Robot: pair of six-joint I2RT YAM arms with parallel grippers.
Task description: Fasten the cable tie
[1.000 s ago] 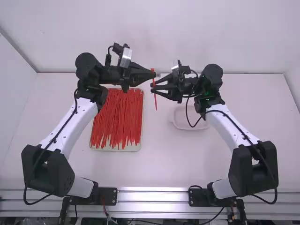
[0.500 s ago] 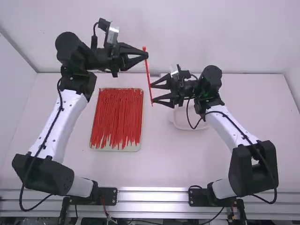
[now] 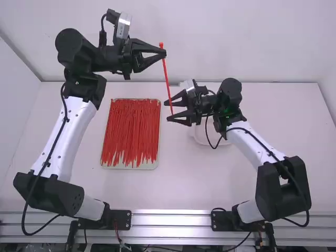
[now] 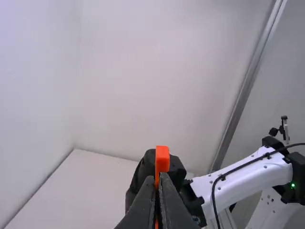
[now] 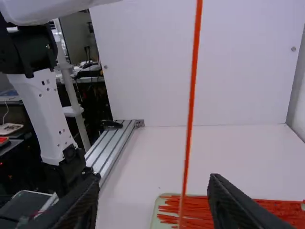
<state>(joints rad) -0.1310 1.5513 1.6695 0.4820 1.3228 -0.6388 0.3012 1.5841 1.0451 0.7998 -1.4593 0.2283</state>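
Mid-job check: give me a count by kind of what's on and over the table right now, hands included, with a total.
2 hands: left hand, right hand
1 lifted tie
1 tie pile, single ties too many to count
1 tray
1 dish
Total: 6

I have the left gripper (image 3: 160, 53) high above the table's (image 3: 210, 173) far edge, pinched on the cable tie (image 3: 166, 79); the right gripper (image 3: 171, 111) sits lower, fingers spread wide.
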